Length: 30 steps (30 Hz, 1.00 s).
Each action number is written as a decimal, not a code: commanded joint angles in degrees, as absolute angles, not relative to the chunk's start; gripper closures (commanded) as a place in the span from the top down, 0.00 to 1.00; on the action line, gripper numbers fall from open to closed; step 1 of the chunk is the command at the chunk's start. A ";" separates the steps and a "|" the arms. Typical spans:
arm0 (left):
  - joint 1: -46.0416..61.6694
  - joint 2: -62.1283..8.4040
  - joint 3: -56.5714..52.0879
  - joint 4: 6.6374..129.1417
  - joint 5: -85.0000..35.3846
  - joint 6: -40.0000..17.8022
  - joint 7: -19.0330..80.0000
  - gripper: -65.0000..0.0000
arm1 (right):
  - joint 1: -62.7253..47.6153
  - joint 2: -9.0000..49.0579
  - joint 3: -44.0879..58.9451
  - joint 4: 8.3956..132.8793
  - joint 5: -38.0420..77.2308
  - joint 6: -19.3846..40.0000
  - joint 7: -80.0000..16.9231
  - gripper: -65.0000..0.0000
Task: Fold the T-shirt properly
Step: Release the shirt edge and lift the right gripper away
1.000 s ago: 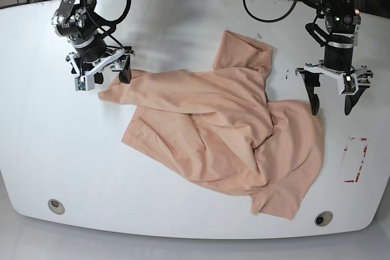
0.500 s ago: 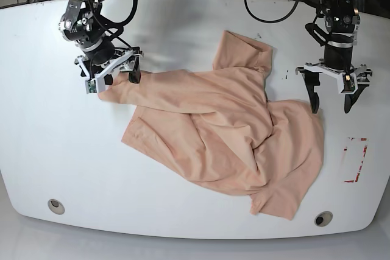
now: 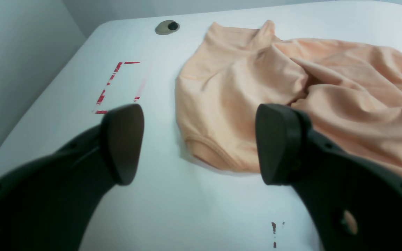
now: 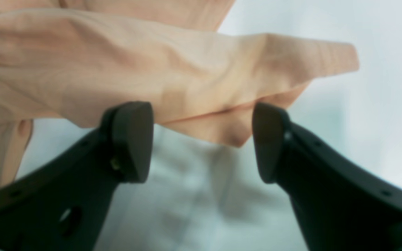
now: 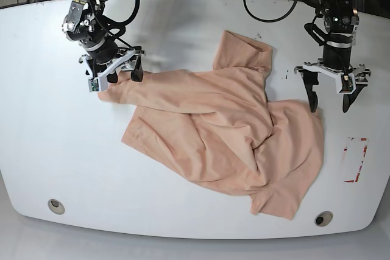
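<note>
Peach T-shirt (image 5: 225, 132) lying crumpled and spread across the middle of the white bench (image 5: 49, 150), with one sleeve reaching toward the far left. Right tool (image 5: 116, 76), at the far left, has its jaws apart, straddling that sleeve tip without closing on it. Left tool (image 5: 329, 97), at the far right, hangs with jaws wide open beside the shirt's right edge, holding nothing. Red tape marks (image 5: 356, 159) lie near the right edge.

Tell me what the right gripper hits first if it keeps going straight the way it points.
Most likely the T-shirt: its pointed end lies just ahead of the right gripper, between the open jaws, though depth is unclear.
</note>
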<state>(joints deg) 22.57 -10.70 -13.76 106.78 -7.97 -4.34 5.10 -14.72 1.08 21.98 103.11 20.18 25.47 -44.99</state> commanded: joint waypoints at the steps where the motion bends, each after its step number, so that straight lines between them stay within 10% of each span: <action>1: 22.46 -11.09 -14.18 108.30 -8.07 -4.14 3.51 0.72 | -14.34 1.33 22.32 102.76 21.06 25.43 -43.53 0.60; 24: 22.32 -11.01 -14.57 107.90 -7.92 -3.98 3.19 0.72 | -14.33 0.87 21.40 101.51 21.06 25.58 -43.45 0.30; 30: 22.63 -11.13 -15.29 107.78 -8.01 -4.04 3.20 0.73 | -14.88 1.53 21.99 103.64 21.19 25.69 -43.46 0.38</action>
<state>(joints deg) 22.83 -10.68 -14.70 106.96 -7.94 -4.32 4.91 -15.07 0.73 21.45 101.54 19.99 25.52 -44.40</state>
